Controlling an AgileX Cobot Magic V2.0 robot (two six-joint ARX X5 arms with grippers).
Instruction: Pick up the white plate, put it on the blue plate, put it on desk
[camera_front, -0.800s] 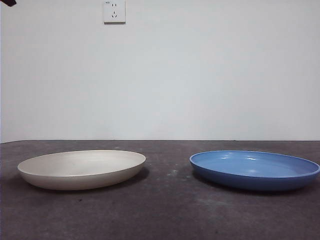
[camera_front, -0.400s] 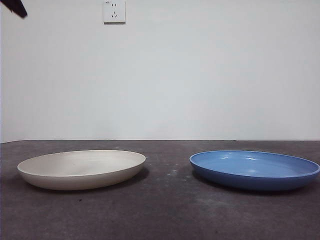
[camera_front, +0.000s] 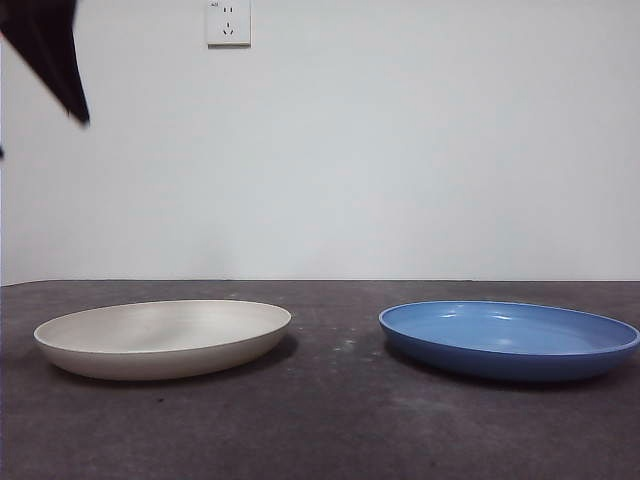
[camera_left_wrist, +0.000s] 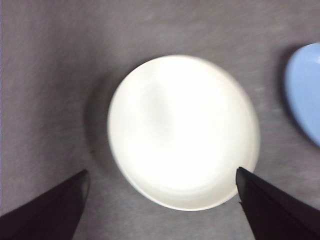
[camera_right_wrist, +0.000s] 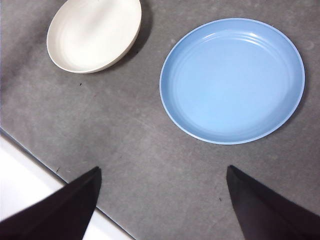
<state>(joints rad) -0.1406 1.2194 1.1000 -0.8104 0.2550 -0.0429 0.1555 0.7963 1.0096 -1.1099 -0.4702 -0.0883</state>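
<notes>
The white plate (camera_front: 163, 337) lies on the desk (camera_front: 330, 430) at the left, empty. The blue plate (camera_front: 510, 340) lies at the right, empty, a gap apart from it. My left gripper (camera_left_wrist: 161, 187) is open and empty, high above the white plate (camera_left_wrist: 182, 131), which fills its view; it shows as a dark tip (camera_front: 50, 55) at the front view's top left. My right gripper (camera_right_wrist: 162, 182) is open and empty, high above the desk near its front edge, with the blue plate (camera_right_wrist: 232, 80) and white plate (camera_right_wrist: 94, 34) below it.
A white wall with a socket (camera_front: 228, 22) stands behind the desk. The desk's front edge (camera_right_wrist: 45, 167) shows in the right wrist view, with a pale floor beyond it.
The dark tip of my left arm has come down and in from the top left corner of the front view. The plates have not moved.
</notes>
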